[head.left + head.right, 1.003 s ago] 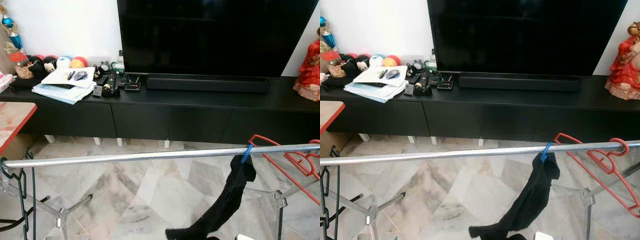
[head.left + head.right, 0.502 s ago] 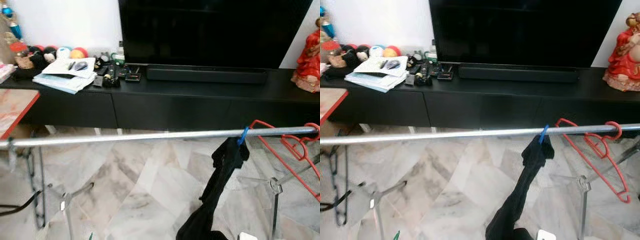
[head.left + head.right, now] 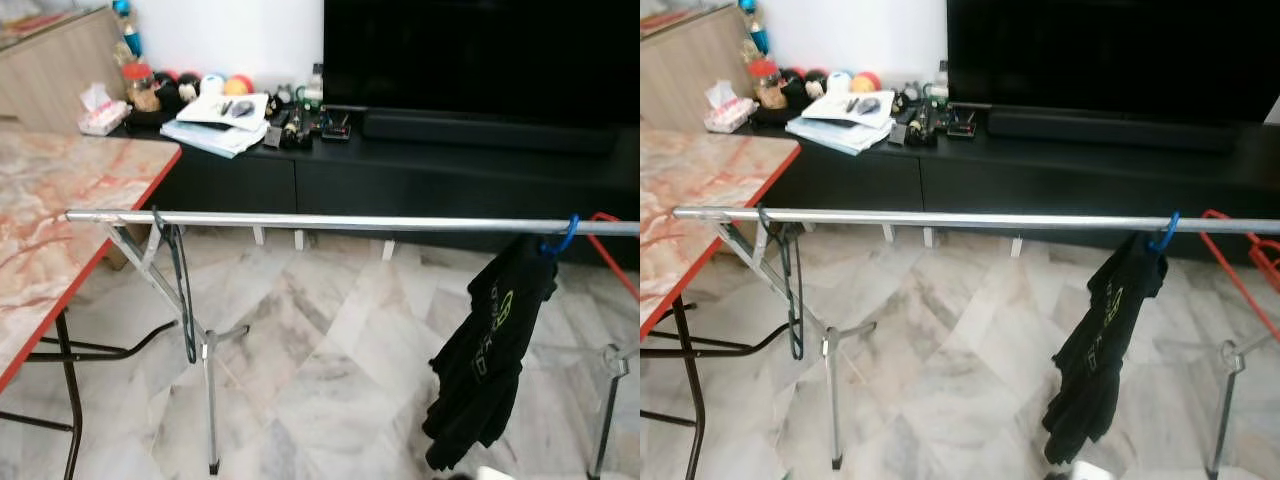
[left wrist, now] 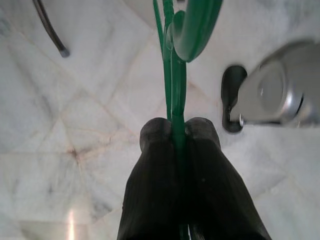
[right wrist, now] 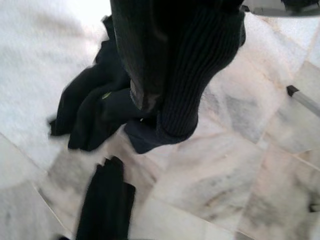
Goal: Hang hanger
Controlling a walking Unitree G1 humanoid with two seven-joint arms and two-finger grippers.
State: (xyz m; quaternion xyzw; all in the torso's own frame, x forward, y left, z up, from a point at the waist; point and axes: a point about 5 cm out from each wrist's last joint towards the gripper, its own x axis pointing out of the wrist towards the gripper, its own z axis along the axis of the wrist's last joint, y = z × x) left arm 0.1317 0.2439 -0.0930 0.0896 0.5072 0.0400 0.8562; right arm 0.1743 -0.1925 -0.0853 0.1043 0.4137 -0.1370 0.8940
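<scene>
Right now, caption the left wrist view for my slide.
Left gripper shut on a green hanger, held above the marble floor.

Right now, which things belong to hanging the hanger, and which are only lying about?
For the job:
green hanger, held in the left gripper
rail

Lying about:
black garment on a blue hanger
dark hanger
red hanger
table
papers

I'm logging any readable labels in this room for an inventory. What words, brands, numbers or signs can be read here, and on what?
None can be read.
Black garment hanging on the rail: a green printed logo, too blurred to read.
Papers on the TV cabinet: print too small to read.
Small items beside the papers: any labels too small to read.
</scene>
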